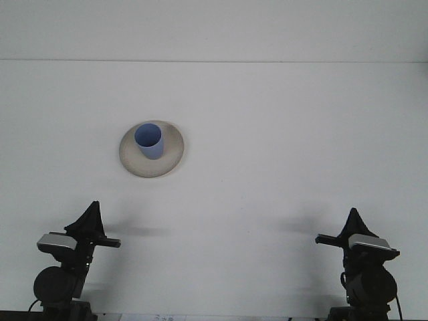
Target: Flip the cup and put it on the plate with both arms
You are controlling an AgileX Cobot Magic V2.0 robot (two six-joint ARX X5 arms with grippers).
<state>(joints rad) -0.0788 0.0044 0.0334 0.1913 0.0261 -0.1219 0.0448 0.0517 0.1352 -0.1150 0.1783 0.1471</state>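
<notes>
A blue cup (pixel 149 140) stands upright, mouth up, on a beige round plate (pixel 171 155) left of the table's middle. My left gripper (pixel 90 221) sits low at the bottom left corner, far below the plate. My right gripper (pixel 351 224) rests at the bottom right corner, well away from the cup. Neither gripper holds anything that I can see, and both are folded back over their arm bases.
The white table (pixel 281 134) stretches to a back edge (pixel 214 61) near the top of the view. Both arm bases, each with a wrist camera, occupy the bottom corners.
</notes>
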